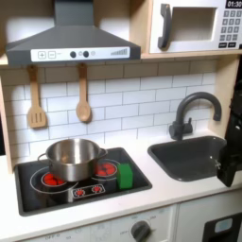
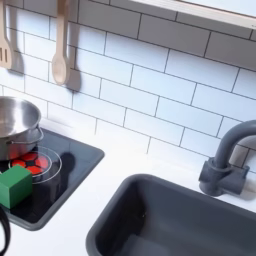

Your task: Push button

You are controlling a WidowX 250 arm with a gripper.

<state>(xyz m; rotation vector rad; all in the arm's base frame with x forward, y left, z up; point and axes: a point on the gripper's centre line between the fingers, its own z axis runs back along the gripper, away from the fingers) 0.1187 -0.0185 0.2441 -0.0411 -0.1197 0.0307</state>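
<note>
jaws can't be made out; gripper [image 1: 230, 163] beside sink [image 1: 189, 156], white counter [image 1: 180, 194].

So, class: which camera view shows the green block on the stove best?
The first exterior view: the green block sits whole at the cooktop's right edge, beside the pot. In the second exterior view the green block is cut by the picture's left edge, so its place is less clear.
</note>
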